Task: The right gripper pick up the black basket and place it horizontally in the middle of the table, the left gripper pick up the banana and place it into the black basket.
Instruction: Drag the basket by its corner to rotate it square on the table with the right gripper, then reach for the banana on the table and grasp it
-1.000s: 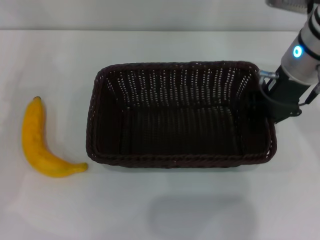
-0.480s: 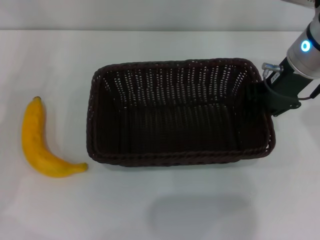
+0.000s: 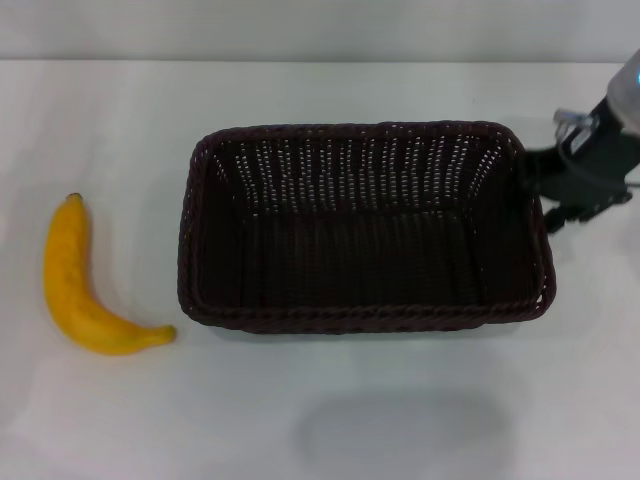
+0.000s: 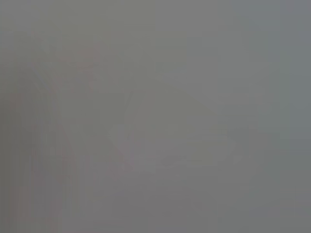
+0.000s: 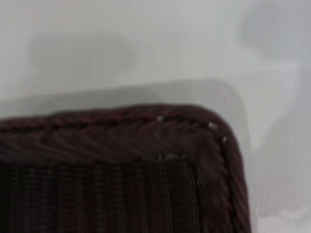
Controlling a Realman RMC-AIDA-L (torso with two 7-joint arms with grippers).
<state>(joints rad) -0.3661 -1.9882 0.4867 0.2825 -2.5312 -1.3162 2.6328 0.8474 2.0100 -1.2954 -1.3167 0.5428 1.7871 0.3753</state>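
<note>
The black basket (image 3: 365,225) lies lengthwise on the white table (image 3: 320,400), near the middle, and it is empty. My right gripper (image 3: 543,195) is just outside the basket's right rim with its jaws apart, holding nothing. The right wrist view shows one corner of the basket (image 5: 146,165) close up over the table (image 5: 146,39). The yellow banana (image 3: 80,285) lies on the table to the left of the basket, apart from it, dark tip pointing away. My left gripper is out of view, and the left wrist view shows only plain grey.
Bare tabletop runs between the banana and the basket's left rim and along the front of the table. The table's far edge (image 3: 320,62) meets a pale wall behind.
My right gripper has let go of the basket's right rim and drawn back to the right. The basket has settled flat and straightened. The banana has not moved.
</note>
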